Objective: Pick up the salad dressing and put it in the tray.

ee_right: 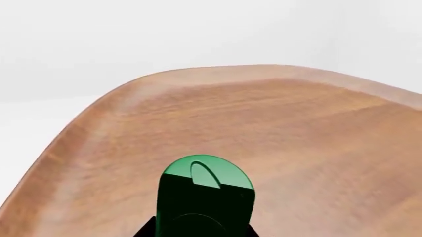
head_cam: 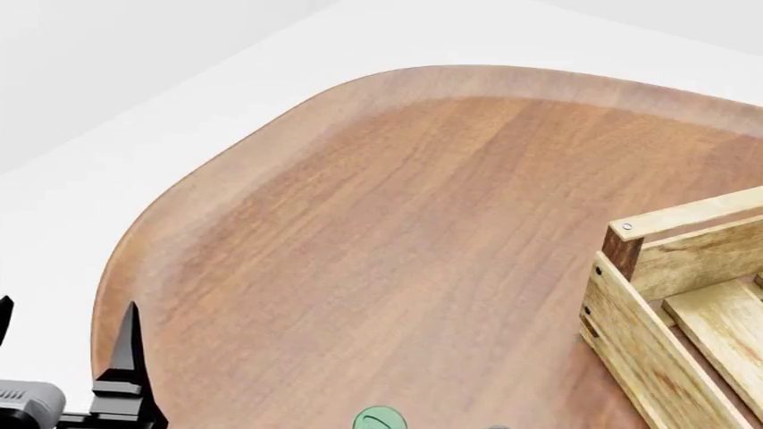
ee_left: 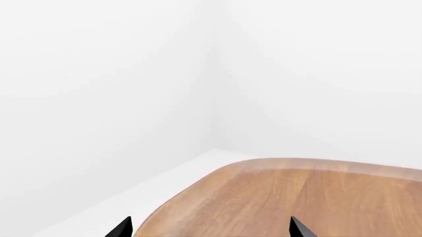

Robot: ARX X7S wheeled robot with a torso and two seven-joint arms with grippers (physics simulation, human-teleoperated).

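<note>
A rounded brown wooden table [head_cam: 394,223] stands on a white floor against plain white walls. The salad dressing [ee_right: 207,175] shows only its round green screw cap; the white body and label are hidden. In the right wrist view the cap fills the lower middle of the picture, its lower part in dark shadow, with bare table surface behind it. The direction of the bottle's long axis cannot be determined from the cap alone. In the head view the same cap [head_cam: 379,418] appears as a small green disc at the bottom edge, over the near part of the table, well apart from the tray [head_cam: 667,313].

The tray, a light-wood slatted crate with a dark corner post, appears only in the head view, at the right edge. The right gripper's jaw state cannot be determined. The left gripper [ee_left: 211,228] shows two black fingertips [ee_left: 300,228] set wide apart, holding nothing, at the table's near-left edge [head_cam: 66,357].
</note>
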